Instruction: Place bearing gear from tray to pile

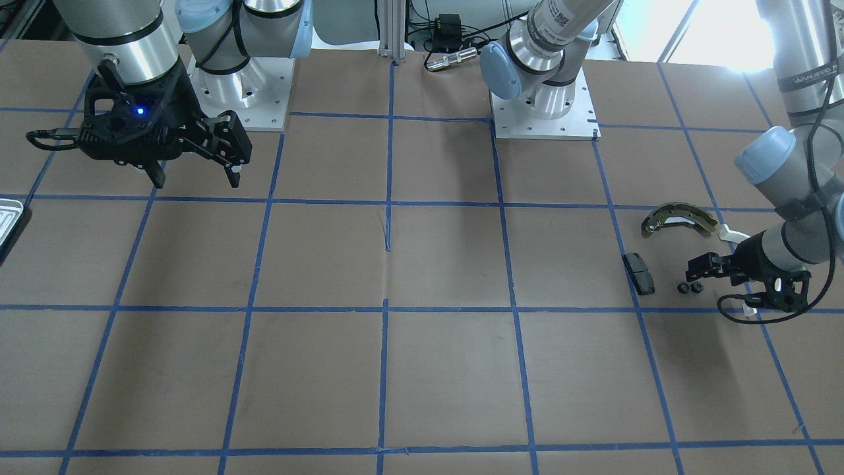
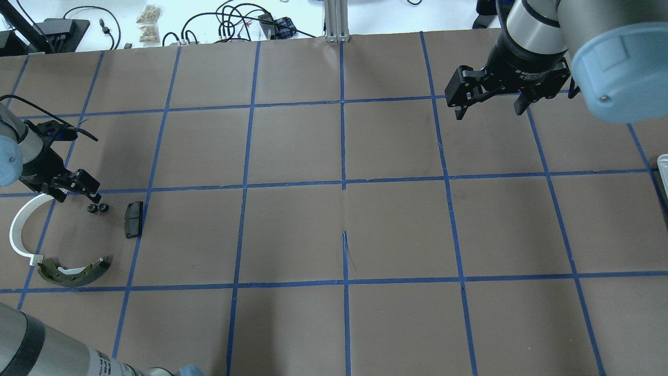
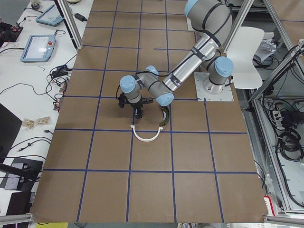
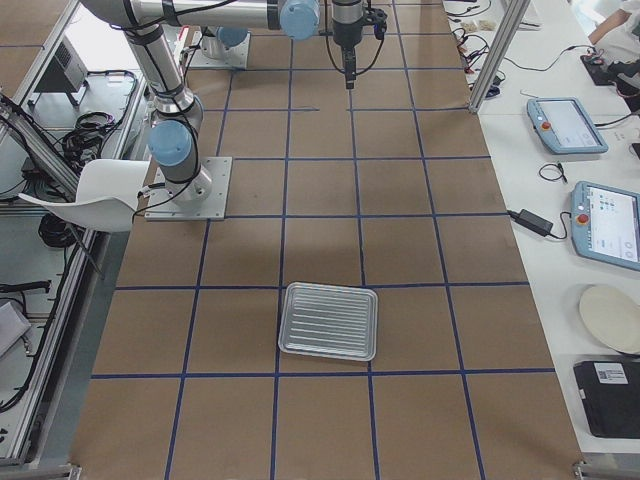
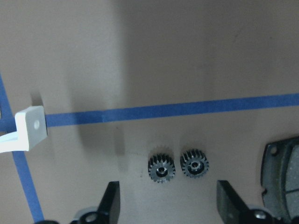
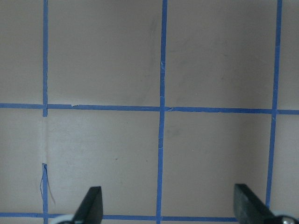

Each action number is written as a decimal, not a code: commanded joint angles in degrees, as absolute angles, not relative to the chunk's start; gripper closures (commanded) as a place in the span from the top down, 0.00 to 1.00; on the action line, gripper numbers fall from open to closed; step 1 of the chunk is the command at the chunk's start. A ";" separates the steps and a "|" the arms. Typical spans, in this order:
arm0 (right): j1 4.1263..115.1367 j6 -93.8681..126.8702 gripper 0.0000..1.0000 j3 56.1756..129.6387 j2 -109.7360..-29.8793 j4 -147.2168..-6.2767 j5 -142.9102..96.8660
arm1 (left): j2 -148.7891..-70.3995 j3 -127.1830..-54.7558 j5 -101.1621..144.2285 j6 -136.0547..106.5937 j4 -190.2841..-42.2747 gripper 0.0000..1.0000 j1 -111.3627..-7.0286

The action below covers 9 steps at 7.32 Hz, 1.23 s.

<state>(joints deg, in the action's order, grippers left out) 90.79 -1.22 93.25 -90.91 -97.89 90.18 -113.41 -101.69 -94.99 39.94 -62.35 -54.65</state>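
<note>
looking through the left wrist camera, finds two small dark gears (image 5: pixel 161 168) lying side by side, nearly touching, on the brown table (image 5: pixel 187 56), just beyond the left gripper (image 5: pixel 170 207). grasps nothing there: jaws spread wide, released. catches also the end of a white arc (image 5: pixel 32 126) on one side and the edge of a dark pad (image 5: pixel 280 172) on the other.

seen from overhead, places the same gears near the table's left end, between that gripper and the pad, with the arc and an olive brake shoe (image 2: pixel 75 272) nearer the robot. shows too, far on the right side, the right gripper (image 2: pixel 489 110), likewise spread open and holding nothing, hanging above the taped squares.

gives the whole tray (image 4: pixel 328 320) only from the right-end camera: flat on the table near its right end, well apart from the gears. elsewhere offers just a sliver of it at the frame edge. from the left-end camera, cannot make out the gears beneath the left wrist.
</note>
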 commanded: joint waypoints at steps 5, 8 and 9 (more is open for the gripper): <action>90.88 -1.32 1.00 95.17 -91.23 -98.00 89.83 | -98.72 -91.62 -93.25 17.06 -82.72 1.00 -78.26; 91.05 -1.41 1.00 95.10 -91.32 -98.52 90.18 | -93.53 -90.70 -89.83 12.65 -85.69 1.00 -88.57; 91.05 -1.49 1.00 94.84 -91.32 -98.61 90.18 | -92.21 -92.27 -89.82 12.05 -85.87 1.00 -89.81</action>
